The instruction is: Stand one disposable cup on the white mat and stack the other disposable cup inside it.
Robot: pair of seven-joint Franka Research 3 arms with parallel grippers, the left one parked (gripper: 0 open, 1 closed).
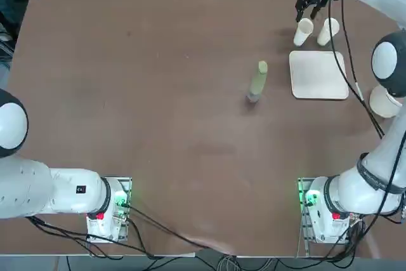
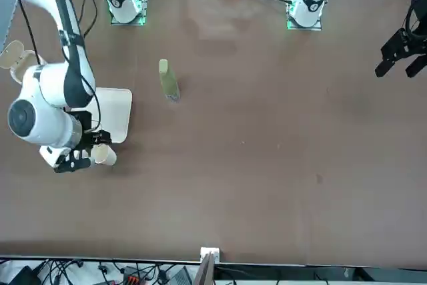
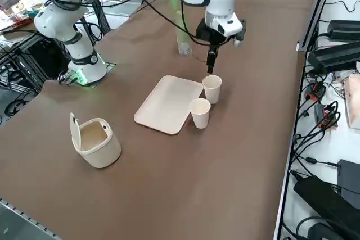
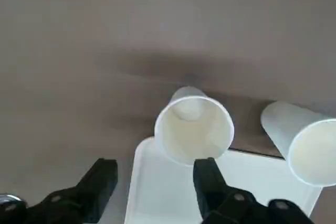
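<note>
Spreading under everything is the brown table (image 1: 158,125), and on it the white mat (image 1: 318,74) lies flat, just on the robot's side of the jaws. The right gripper (image 3: 211,67) hangs above the table with its jaws pointing down, standing wide apart and holding nothing (the wrist view shows clear space between the two fingers (image 4: 210,179)). The cream lidded container (image 3: 95,140) sits well apart from the jaws, past the mat's other end. A green bottle (image 1: 257,82) stands upright, off to one side. Both disposable cups stand upright on the table by the mat's edge: the nearer cup (image 3: 212,89) just below the jaws, the second cup (image 3: 200,112) beside it.
</note>
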